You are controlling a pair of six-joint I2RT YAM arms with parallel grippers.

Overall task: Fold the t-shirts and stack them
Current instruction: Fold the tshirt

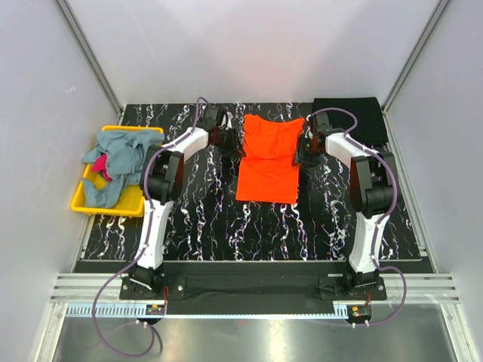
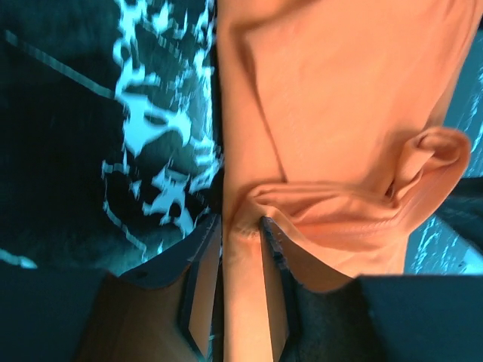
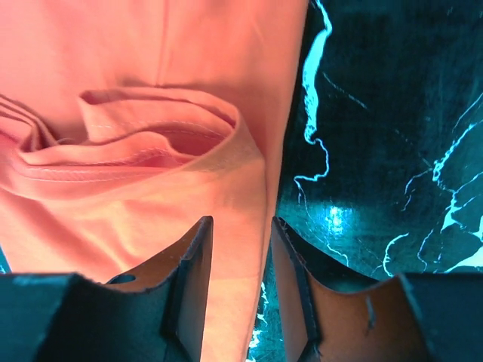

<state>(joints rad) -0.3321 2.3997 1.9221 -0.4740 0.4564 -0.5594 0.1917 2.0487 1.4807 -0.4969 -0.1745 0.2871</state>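
Since orange t-shirt (image 1: 268, 166) is soft & limp, my left gripper (image 2: 241, 226) straddles its edge, frame bottom; right gripper (image 3: 241, 226): likewise.

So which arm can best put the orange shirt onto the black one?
Probably right: the right gripper is at the orange shirt nearest the black shirt; the left gripper sits opposite.

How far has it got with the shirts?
Done: the black shirt looks folded, far right. Not yet in hand: the orange shirt, its sides between the fingers of the left gripper and right gripper. Left: grey-blue shirts and a magenta one heaped in the yellow bin.
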